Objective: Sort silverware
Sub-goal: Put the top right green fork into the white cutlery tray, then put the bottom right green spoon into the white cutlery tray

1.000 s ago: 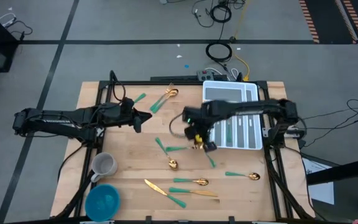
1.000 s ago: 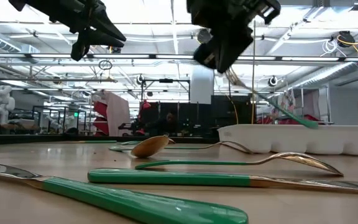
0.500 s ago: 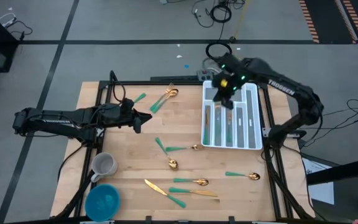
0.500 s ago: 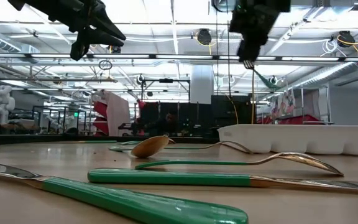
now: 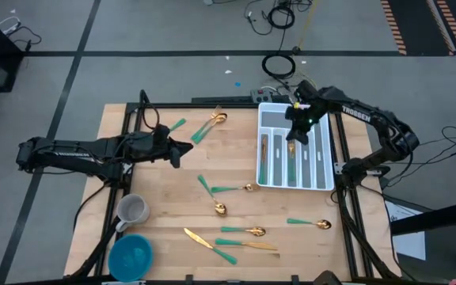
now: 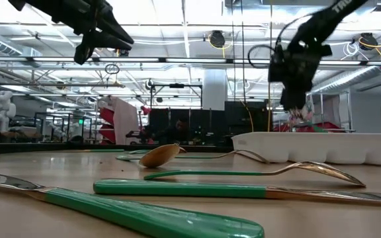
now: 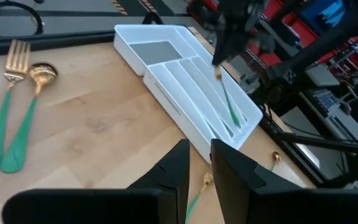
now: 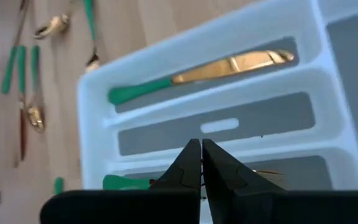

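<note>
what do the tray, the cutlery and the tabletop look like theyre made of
Tray: looks like white moulded plastic, with a smooth matte surface and rounded dividers.
Knife in the tray: gold-toned, probably polished metal, since the blade reflects light; the green handle looks like glossy plastic or enamel.
Spoon on the table: the same shiny gold finish.
Tabletop: pale wood, with visible plank seams and grain.

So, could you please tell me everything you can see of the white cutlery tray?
The white tray looks like moulded plastic: long parallel slots plus one wide crosswise section at the far end. It lies flat on the wooden table near its far right corner. A gold knife lies in one slot, another teal-handled piece in another. The right pincer hovers above it, shut.
</note>
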### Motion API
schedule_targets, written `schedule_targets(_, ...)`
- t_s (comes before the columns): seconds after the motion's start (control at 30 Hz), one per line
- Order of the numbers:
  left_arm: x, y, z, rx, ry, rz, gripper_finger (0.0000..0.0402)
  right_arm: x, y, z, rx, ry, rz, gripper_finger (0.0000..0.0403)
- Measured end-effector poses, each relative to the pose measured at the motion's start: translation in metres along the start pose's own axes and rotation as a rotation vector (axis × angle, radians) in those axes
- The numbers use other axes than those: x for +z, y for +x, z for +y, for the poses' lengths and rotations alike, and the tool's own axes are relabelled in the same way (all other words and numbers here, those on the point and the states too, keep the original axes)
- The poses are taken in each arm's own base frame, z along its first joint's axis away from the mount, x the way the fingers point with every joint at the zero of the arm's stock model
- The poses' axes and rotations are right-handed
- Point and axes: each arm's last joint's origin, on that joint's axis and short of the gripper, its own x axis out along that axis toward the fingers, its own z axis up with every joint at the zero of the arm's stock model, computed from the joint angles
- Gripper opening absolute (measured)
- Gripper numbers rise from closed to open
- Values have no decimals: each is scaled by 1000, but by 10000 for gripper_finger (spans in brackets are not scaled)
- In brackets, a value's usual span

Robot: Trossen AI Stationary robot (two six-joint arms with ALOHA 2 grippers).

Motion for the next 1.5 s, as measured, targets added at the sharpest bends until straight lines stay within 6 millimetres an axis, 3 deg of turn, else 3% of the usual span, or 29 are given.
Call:
schedule_targets(0.17,0,0,0,12,0,-11,73,-28,28,-18,-20,47,-59,0)
schedule_targets(0.33,0,0,0,16,0,-15,73,-45,38,-29,-60,80,-85,0)
schedule_targets(0.7,0,0,1,20,1,-18,73,-48,39,-35,-208,79,-41,9)
schedule_targets(1.1,0,0,1,20,2,-18,73,-46,36,-37,-284,138,-47,150)
schedule_targets(1.2,0,0,1,20,4,-18,73,-40,27,-31,-252,154,-88,174)
schedule_targets(1.3,0,0,1,20,12,-18,73,-22,1,-14,-212,116,-186,185)
schedule_targets(1.37,0,0,1,20,27,-17,73,-9,-23,5,-216,95,-237,187)
schedule_targets(1.5,0,0,1,20,34,-17,73,2,-65,63,-220,39,-273,187)
